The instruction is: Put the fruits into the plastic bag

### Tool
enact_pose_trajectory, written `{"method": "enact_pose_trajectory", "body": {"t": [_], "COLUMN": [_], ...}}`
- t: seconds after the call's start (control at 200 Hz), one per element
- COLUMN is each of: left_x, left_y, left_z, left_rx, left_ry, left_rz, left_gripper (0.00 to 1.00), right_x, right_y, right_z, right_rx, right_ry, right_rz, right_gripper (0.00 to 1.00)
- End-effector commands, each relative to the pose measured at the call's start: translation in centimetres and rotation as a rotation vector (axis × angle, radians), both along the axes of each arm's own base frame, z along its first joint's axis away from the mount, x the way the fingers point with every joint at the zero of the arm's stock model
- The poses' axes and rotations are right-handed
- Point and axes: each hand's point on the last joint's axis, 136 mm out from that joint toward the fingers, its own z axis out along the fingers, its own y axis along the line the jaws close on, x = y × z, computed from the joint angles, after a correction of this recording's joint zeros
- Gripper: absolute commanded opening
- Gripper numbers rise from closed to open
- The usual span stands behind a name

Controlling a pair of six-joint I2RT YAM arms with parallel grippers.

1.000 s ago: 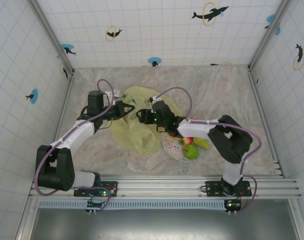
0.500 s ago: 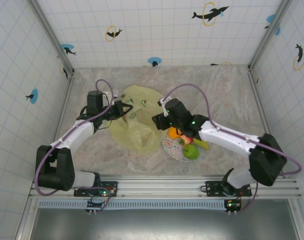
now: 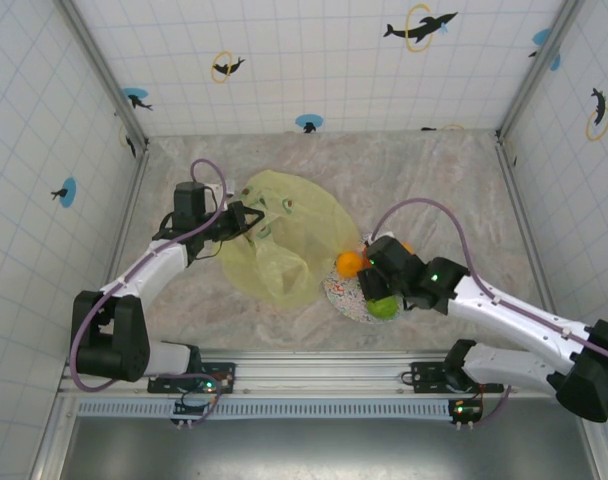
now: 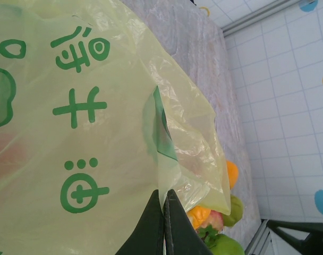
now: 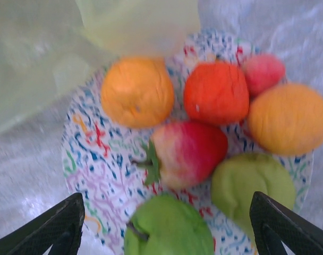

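While left gripper (image 4: 164, 210) pinches plastic bag (image 3: 294, 210), right gripper (image 5: 167, 223) hangs spread over fruits (image 5: 188, 151) — bag overlaps plate (image 5: 92, 154).

Left arm (image 3: 149, 268) jaws pinched together, right arm (image 3: 504, 312) jaws wide.

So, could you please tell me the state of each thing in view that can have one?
plastic bag, slack on the table, one edge pinched.
plate, flat on the table, far rim under the plastic bag.
fruits, loose on the plate.
left gripper, shut on the plastic bag.
right gripper, open above the fruits, holding nothing.
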Motion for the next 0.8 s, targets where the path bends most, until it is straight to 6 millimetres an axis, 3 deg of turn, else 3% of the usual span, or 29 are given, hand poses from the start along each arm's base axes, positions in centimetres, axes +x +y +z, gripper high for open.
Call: {"method": "enact_pose_trajectory", "body": {"t": [0.0, 0.185, 0.505, 0.796], "left_x": [0.2, 0.2, 0.2, 0.1], "left_y": [0.3, 0.3, 0.4, 0.3], "left_z": [0.3, 0.5, 0.5, 0.5], "left_rx": [0.014, 0.012, 0.012, 0.008], "left_ry": [-0.015, -0.022, -0.018, -0.015], "left_rz": [0.0, 0.0, 0.003, -0.001], "left_gripper": [0.0, 0.0, 0.0, 0.0], "right_x": [-1.6, -2.3, -3.0, -3.1], "right_y": [-1.6, -2.3, -1.6, -1.4], "right_z": [-1.7, -3.6, -6.0, -7.8], "right_rx": [-0.03, -0.11, -0.191, -0.248], "right_ry": [0.057, 0.087, 0.122, 0.144], "right_rz": [-0.069, -0.086, -0.031, -0.004], "right_gripper": [0.85, 0.89, 0.93, 0.84]}}
